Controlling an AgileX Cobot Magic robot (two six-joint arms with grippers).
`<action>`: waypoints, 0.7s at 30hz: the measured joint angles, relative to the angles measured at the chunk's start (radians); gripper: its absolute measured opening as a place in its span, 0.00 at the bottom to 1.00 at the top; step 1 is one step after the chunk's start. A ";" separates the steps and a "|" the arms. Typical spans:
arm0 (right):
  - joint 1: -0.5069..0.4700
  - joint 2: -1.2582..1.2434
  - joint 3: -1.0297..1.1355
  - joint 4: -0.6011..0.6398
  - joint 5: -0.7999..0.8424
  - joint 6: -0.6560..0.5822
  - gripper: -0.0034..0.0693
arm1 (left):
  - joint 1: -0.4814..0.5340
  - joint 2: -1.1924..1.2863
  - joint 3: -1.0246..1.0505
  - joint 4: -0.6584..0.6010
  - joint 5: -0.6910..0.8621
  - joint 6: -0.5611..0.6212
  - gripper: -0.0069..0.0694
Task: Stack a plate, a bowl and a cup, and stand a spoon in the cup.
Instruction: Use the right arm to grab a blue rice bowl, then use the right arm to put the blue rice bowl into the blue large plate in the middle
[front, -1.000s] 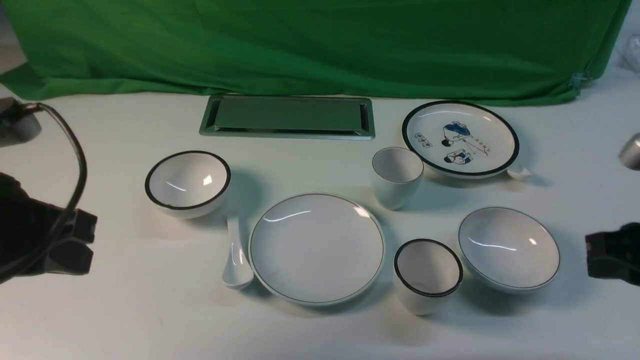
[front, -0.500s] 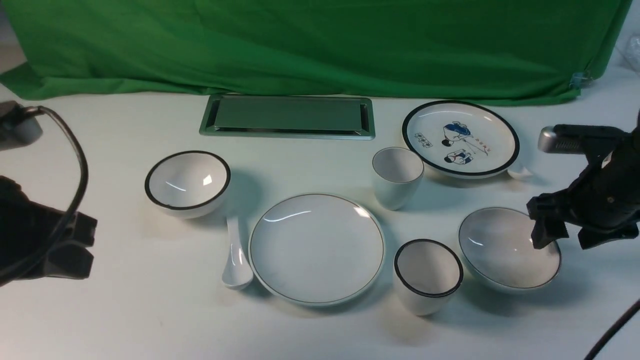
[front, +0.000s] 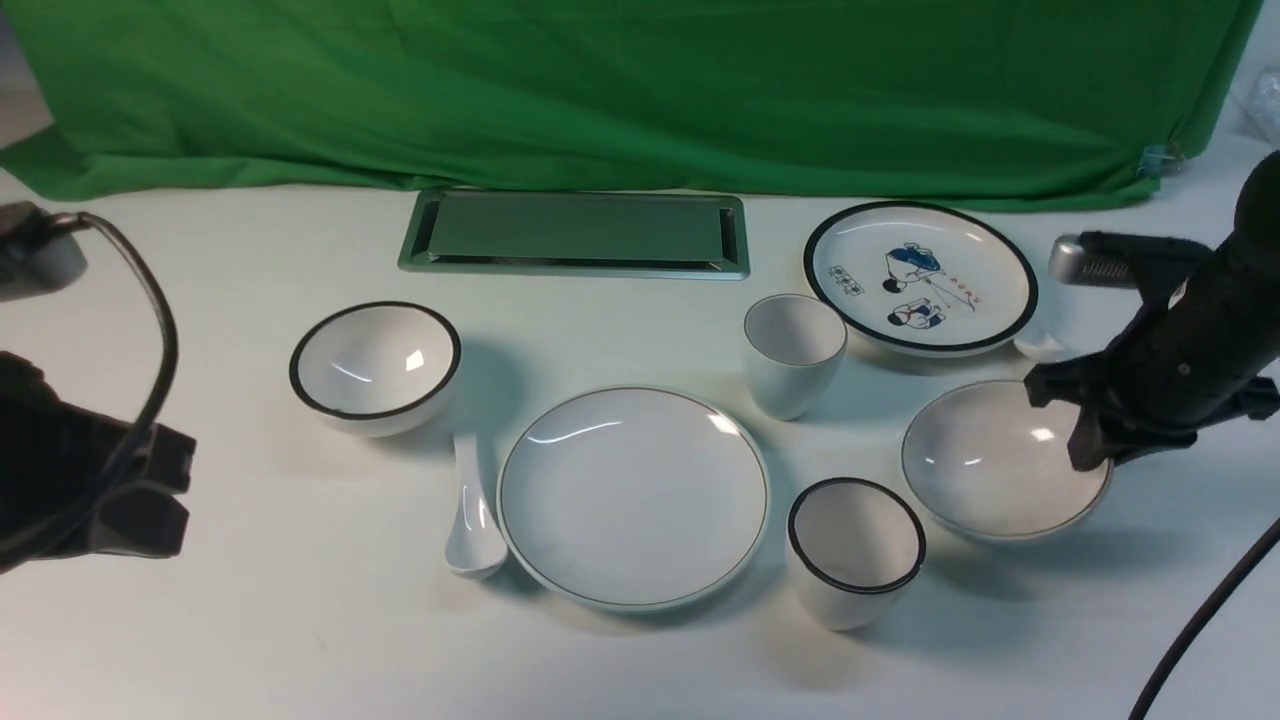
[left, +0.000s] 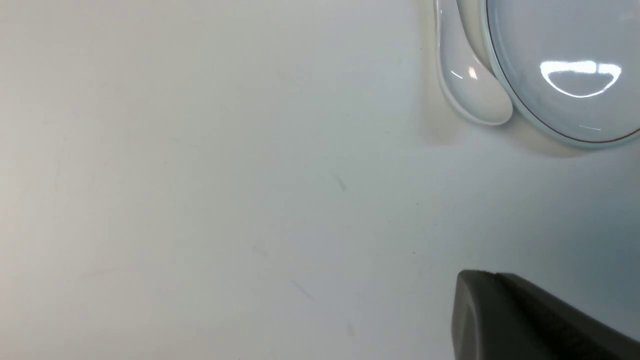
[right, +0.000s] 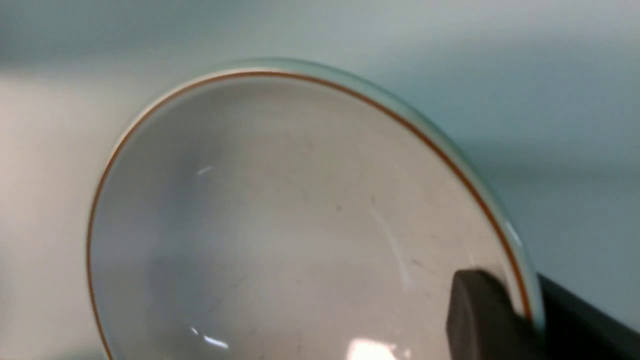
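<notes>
The right gripper (front: 1090, 450) is clamped on the bowl (front: 990, 465), biting its right-hand rim. In the right wrist view one finger (right: 480, 310) sits inside the rim and the other outside, with the thin rim line pinched between them. The bowl hangs tipped from that grip, its near-left side lower. From the shadow spread beneath it, it looks to be just off the table (front: 250, 620), though I can't be sure of that from here.

There isn't much room around the bowl. The black-rimmed cup (front: 855, 550) stands just beside its near-left edge. The cartoon plate (front: 920, 275) lies close behind, with a second white spoon (front: 1040, 347) poking out at that plate's near edge, just behind the gripper. A dark cable (front: 1200, 620) trails off the right arm across the near-right corner.

Leftward, past the black-rimmed cup, lies the plate (front: 633, 497), flat in the middle of the table. The cup (front: 793, 355) stands upright just off its far-right edge. The spoon (front: 473, 520) lies along its left edge, scoop nearest me and touching or nearly touching the rim. A black-rimmed bowl (front: 375, 365) sits behind the spoon's handle.

The left gripper (front: 165, 488) hangs at the left edge with its fingers closed on nothing, well apart from the crockery and over bare tabletop.
</notes>
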 joint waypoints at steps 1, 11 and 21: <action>0.000 -0.012 -0.012 -0.002 0.016 0.000 0.16 | 0.000 0.000 0.000 0.000 0.000 0.000 0.10; 0.142 -0.126 -0.231 0.227 0.035 -0.110 0.16 | 0.000 0.000 0.000 -0.007 -0.030 0.002 0.10; 0.414 0.201 -0.432 0.294 0.070 -0.147 0.16 | 0.000 0.000 0.000 -0.015 -0.042 0.002 0.10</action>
